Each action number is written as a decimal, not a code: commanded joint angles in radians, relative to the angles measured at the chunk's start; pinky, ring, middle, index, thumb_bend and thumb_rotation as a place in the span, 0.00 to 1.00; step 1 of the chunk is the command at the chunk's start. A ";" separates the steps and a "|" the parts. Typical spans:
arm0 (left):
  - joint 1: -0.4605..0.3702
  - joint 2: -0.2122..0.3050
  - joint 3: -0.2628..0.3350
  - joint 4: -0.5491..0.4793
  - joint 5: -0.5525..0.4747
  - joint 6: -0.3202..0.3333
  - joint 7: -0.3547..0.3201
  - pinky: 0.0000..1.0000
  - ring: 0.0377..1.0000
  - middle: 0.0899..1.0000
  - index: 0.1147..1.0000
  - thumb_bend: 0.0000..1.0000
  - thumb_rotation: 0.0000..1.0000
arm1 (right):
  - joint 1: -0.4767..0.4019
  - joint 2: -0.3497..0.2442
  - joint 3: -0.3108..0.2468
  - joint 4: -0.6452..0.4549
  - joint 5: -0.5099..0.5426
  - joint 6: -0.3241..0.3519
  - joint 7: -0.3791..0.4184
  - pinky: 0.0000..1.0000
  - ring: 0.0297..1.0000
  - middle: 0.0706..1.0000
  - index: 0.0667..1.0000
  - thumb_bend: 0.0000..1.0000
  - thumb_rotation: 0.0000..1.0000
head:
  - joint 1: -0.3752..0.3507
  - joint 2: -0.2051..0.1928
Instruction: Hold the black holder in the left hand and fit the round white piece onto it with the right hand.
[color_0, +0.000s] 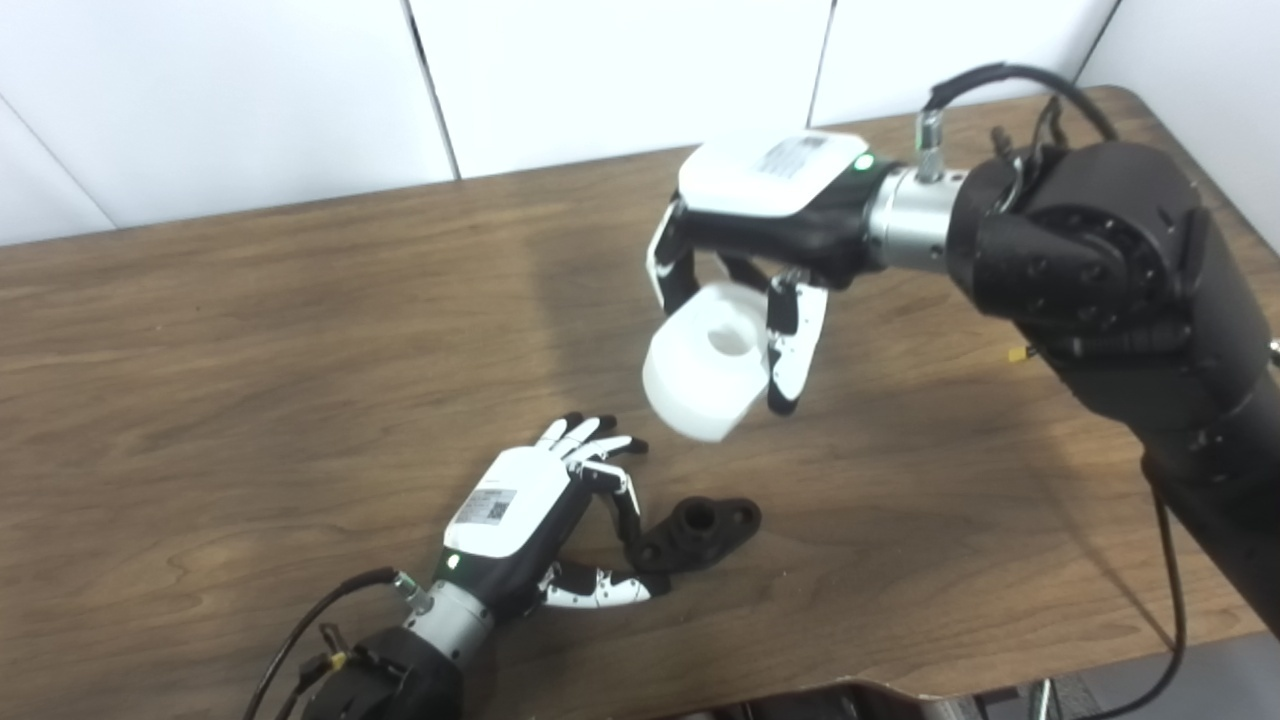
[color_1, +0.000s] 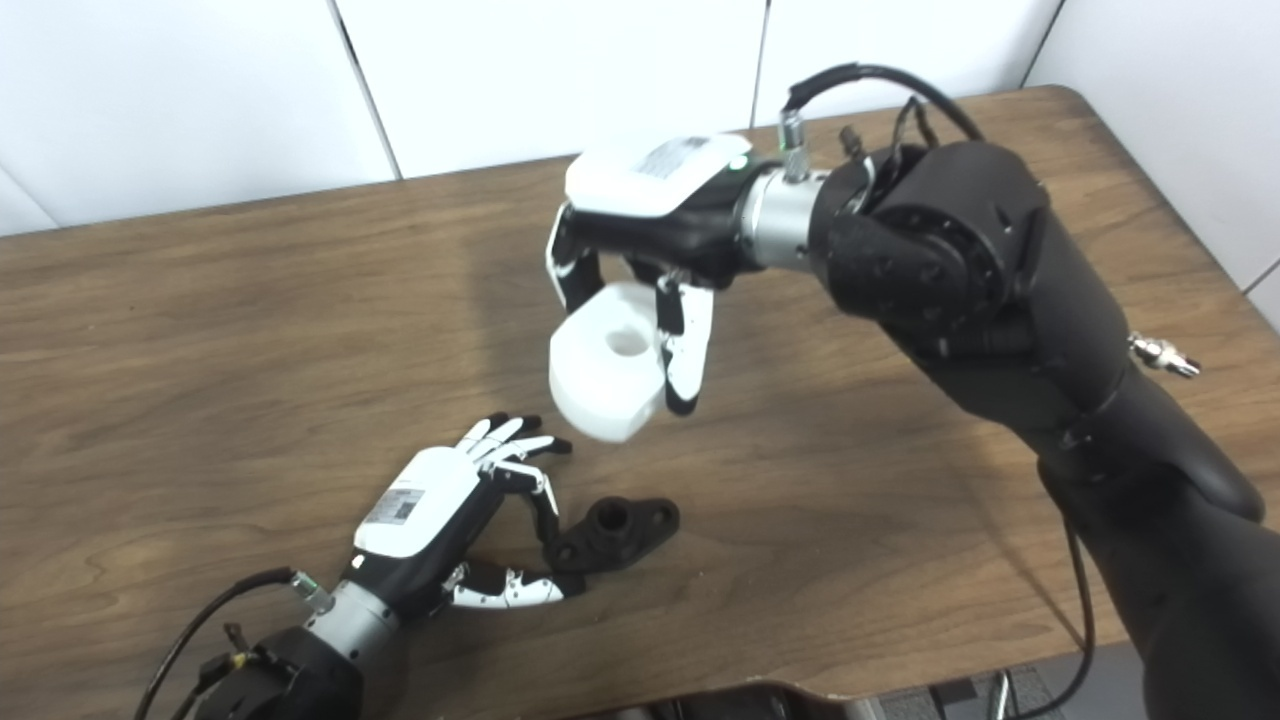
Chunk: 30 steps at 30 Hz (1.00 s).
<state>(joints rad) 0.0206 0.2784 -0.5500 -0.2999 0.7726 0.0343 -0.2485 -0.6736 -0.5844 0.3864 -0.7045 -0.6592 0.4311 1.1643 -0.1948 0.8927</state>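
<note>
The black holder (color_0: 698, 532) lies flat on the wooden table (color_0: 250, 330), a round socket at its middle facing up. My left hand (color_0: 545, 520) pinches the holder's left end between a finger and the thumb; the other fingers are spread out. My right hand (color_0: 745, 225) is shut on the round white piece (color_0: 705, 362), a thick cylinder with a hole in its face, and holds it in the air above and a little behind the holder. It also shows in the right eye view (color_1: 605, 372).
The table's front edge (color_0: 880, 690) runs just below the left arm. White wall panels (color_0: 600, 70) stand behind the table. The right forearm (color_0: 1120, 270) spans the table's right side, with a cable hanging off it.
</note>
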 joint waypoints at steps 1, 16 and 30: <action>0.029 0.005 -0.028 0.017 0.022 0.019 -0.071 1.00 0.95 0.81 0.42 0.52 0.06 | -0.039 -0.028 -0.002 -0.018 0.020 0.039 0.106 0.90 0.66 0.48 0.42 0.53 0.00 | -0.001 0.001; 0.020 -0.001 -0.030 0.000 0.030 0.038 -0.096 1.00 0.95 0.81 0.42 0.52 0.06 | -0.042 -0.048 0.050 -0.006 0.088 0.039 0.105 0.94 0.72 0.46 0.44 0.53 0.00 | -0.003 0.020; 0.007 -0.011 -0.028 -0.014 0.038 0.059 -0.124 1.00 0.96 0.82 0.42 0.52 0.06 | -0.007 -0.033 0.030 -0.019 0.090 0.039 0.104 0.94 0.71 0.46 0.44 0.53 0.00 | -0.008 0.038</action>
<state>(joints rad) 0.0140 0.2655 -0.5503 -0.3250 0.7877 0.0680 -0.2966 -0.6485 -0.6128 0.4405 -0.6975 -0.5695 0.4311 1.1645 -0.2040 0.9296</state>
